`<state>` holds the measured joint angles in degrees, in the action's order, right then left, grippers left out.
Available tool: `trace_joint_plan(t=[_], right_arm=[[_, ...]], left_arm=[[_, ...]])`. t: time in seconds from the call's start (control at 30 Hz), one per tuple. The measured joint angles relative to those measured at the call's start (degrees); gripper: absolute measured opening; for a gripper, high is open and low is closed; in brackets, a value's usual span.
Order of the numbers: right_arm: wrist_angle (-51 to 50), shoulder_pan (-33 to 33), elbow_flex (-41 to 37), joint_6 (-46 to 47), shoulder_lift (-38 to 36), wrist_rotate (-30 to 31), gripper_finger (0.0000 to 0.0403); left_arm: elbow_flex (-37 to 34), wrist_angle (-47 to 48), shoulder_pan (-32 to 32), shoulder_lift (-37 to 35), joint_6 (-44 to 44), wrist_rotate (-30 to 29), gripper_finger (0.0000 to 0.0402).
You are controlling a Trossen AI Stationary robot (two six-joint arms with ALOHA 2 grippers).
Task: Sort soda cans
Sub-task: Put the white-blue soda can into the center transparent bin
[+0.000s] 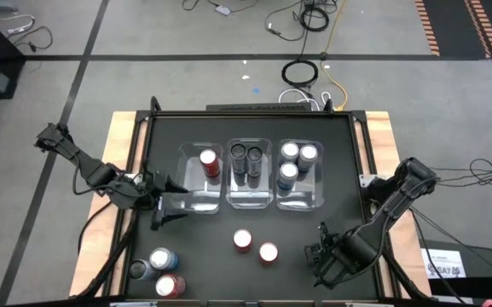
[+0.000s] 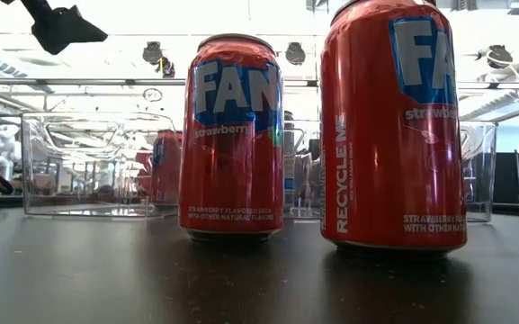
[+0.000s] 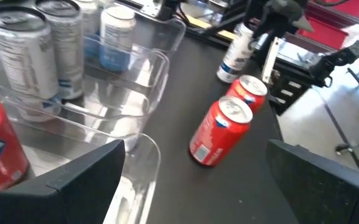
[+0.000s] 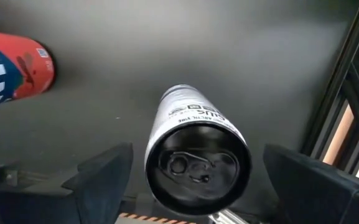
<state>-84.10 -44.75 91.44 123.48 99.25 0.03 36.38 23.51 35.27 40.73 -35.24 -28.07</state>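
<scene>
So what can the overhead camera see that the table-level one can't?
Only the high view shows both arms, the left gripper open by the left bin, the right gripper open near the table's front edge, and three cans at the front left. Only the low view reads the strawberry labels. Both show the two red cans and the clear bins.

Setting. Grey concrete floor (image 1: 143, 34) crossed by dark seam lines, with loose cables (image 1: 309, 17) and a coiled black-and-yellow lead (image 1: 301, 72) behind the black worktop (image 1: 254, 128), which has pale wooden side boards (image 1: 119, 136). Striped hazard tape (image 1: 459, 26) lies at one far corner. Bright overhead ceiling light (image 2: 151, 18) washes out the room.
</scene>
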Motion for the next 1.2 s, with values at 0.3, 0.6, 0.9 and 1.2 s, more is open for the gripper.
trace_joint_plan(t=[0.3, 0.6, 0.9, 1.2], right_arm=[[-1.6, -0.7, 0.0, 0.7, 4.0, -0.4, 0.0352], [-1.5, -1.4, 0.0, 1.5, 4.7, -0.4, 0.0352], [0.5, -1.6, 0.0, 3.3, 4.7, -0.4, 0.0270], [1.3, -1.5, 0.0, 3.8, 4.3, -0.4, 0.0241]], left_arm=[[0.0, 0.0, 0.0, 0.0, -0.2, 0.9, 0.0399], [0.0, 0.0, 0.0, 0.0, -0.3, 0.9, 0.0399], [0.0, 0.2, 0.0, 0.0, 0.1, 0.9, 0.0399], [0.0, 3.0, 0.0, 0.0, 0.1, 0.9, 0.0399]])
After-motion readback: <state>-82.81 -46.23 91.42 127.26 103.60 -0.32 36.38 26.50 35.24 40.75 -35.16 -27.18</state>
